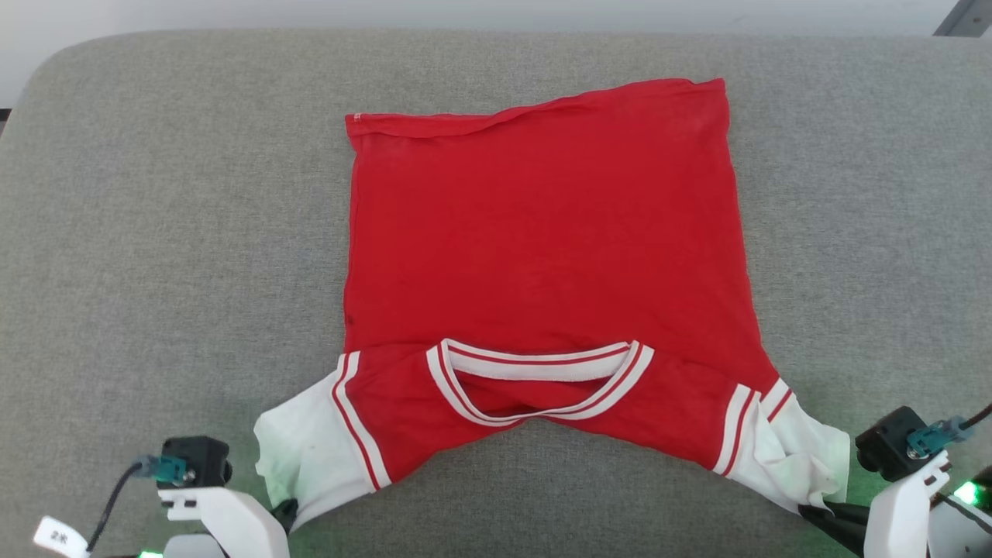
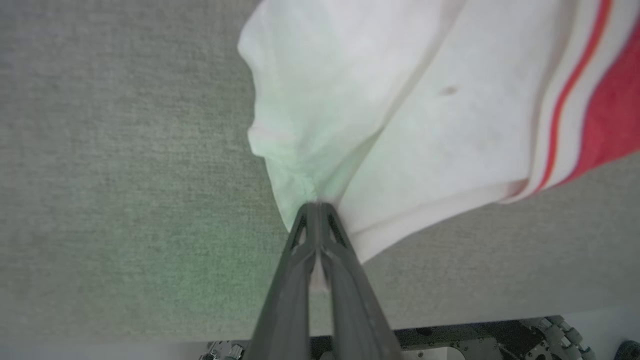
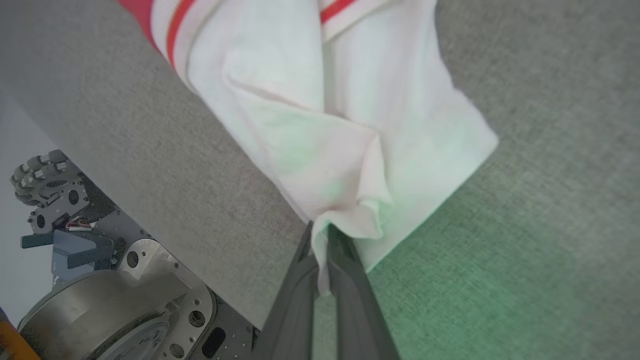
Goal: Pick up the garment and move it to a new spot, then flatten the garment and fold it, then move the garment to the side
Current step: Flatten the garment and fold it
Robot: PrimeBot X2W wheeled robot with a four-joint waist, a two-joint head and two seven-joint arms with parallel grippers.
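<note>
Gripping confirmed on both sides.

Left end effector (image 2: 316, 207): two long dark fingers fully closed, pinching a gathered fold of the white left sleeve (image 2: 350, 110) near its cuff edge.
Right end effector (image 3: 320, 232): likewise fully closed, with a tongue of the white right sleeve (image 3: 330, 130) trapped between the fingers. This sleeve is creased and doubled over itself.

Outward: the red jersey shirt with white sleeves and red-white striped trim (image 1: 542, 232) lies spread on the grey fabric-covered bench (image 1: 155, 232), roughly central. The striped collar (image 1: 539, 380) is toward the robot and the hem (image 1: 535, 115) is on the far side. Plain red side up, no lettering visible. The torso is mostly flat, and the hem shows a rolled lip along its left half. Both sleeves are drawn out toward the near corners, close to the near bench edge.

Judgement: flattening step, garment already placed.

Risks:
- Each grip holds little cloth. A firm pull could slip a sleeve free, one side first, skewing the shirt.
- Unequal pull from the two arms would twist the torso and wrinkle the shoulders.
- The near bench edge is just beside the sleeves. Drawing toward the robot could drag the cuffs over it.
- The right sleeve's creases may get folded in if not spread out.
</note>
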